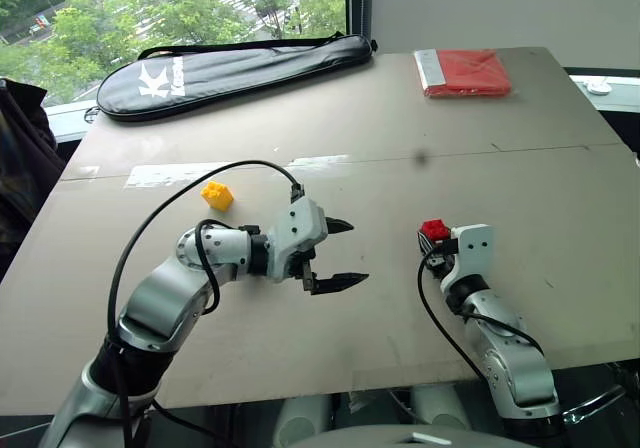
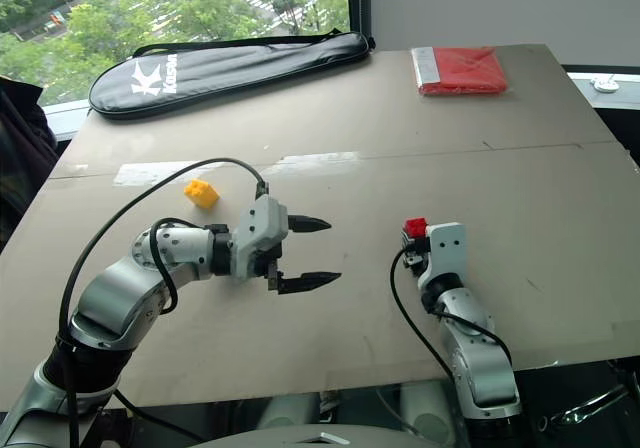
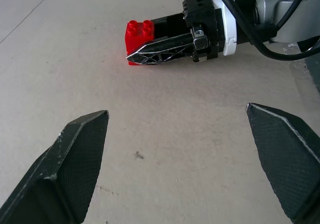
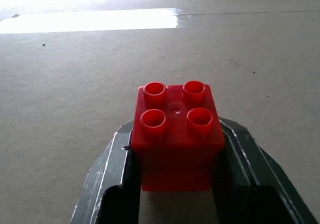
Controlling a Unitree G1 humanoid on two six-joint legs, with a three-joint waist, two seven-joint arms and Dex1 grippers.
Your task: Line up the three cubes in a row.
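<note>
While the left fingers (image 1: 340, 253) gape wide, the right fingers (image 4: 175, 184) clamp the red cube (image 4: 176, 134).

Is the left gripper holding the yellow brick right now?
No: the left gripper hangs open and empty over the table, while the yellow brick sits apart from it.

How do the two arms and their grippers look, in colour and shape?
Both arms are silver-grey metal with black joints and loose black cables. Each wrist has a white housing. The left gripper and right gripper each have two black, pointed, textured fingers.
</note>
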